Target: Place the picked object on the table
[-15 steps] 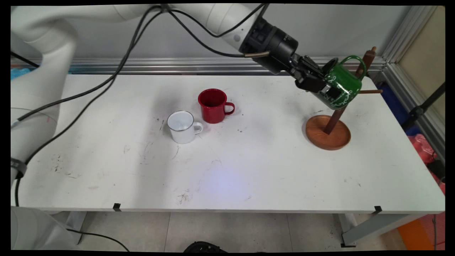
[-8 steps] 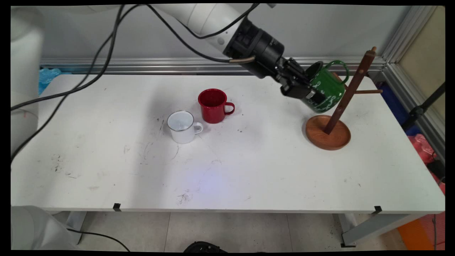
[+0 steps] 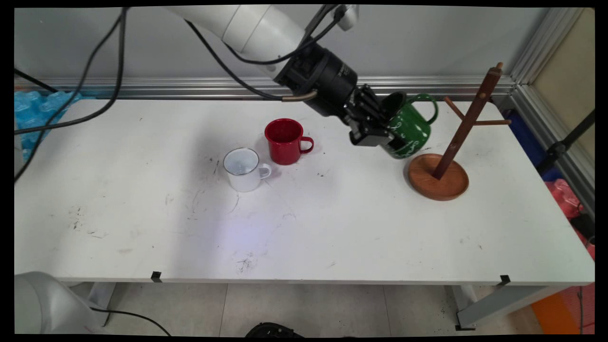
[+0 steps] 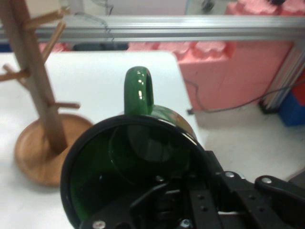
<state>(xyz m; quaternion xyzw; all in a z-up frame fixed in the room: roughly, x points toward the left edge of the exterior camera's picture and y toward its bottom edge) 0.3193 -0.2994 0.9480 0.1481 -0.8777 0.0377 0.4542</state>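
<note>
Since the earlier frames the gripper (image 3: 380, 130) and the green mug (image 3: 407, 127) had travelled left, off the wooden mug tree (image 3: 458, 135) (a second back the mug's handle overlapped the tree's upper pegs; now the two were clearly apart). The mug was held off the white table (image 3: 332, 228), tilted, mouth toward the arm, handle at the mug's 1 o'clock in the main view. Jaws were clenched on the mug's rim wall, one finger inside the cup, one outside. In the hand view the green mug (image 4: 138, 162) filled the lower frame, its dark interior facing the camera, handle at 12 o'clock, with the gripper (image 4: 190, 205) linkage over its near rim. The mug tree (image 4: 40, 95) stood at 9 to 10 o'clock from the mug there, leaning stem in its round base, pegs bare. From the gripper in the main view, the red mug (image 3: 286, 141) sat at 9 o'clock, well apart; the white mug (image 3: 244, 169) lay just beside it at its 7 o'clock, not touching, both upright, handles right.
</note>
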